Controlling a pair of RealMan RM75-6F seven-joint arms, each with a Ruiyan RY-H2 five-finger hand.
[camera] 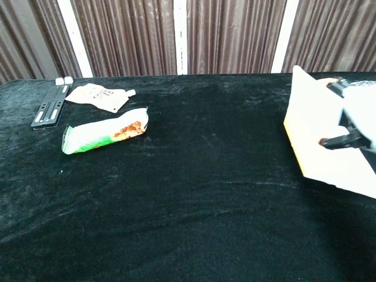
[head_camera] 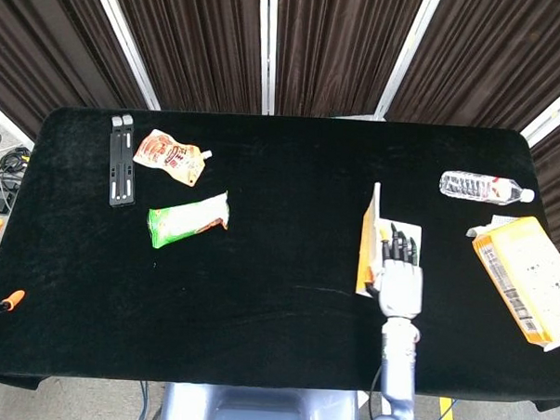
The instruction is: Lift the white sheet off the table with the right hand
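Observation:
The white sheet (head_camera: 369, 244) is held above the black table (head_camera: 275, 312), tipped up almost on edge in the head view, its left face tinted yellow. In the chest view the white sheet (camera: 320, 135) fills the right edge as a broad tilted panel above the cloth. My right hand (head_camera: 401, 274) grips it from the right side, fingers against the sheet's upper face and the thumb on the other side; the right hand (camera: 354, 120) is partly cut off by the frame edge in the chest view. The head view shows only the fingertips of my left hand.
A green snack packet (head_camera: 188, 218), an orange pouch (head_camera: 171, 156) and a black folded bar (head_camera: 121, 159) lie at the back left. A water bottle (head_camera: 485, 187) and a yellow box (head_camera: 528, 277) sit at the right edge. The orange fingertips of my left hand are at the left edge.

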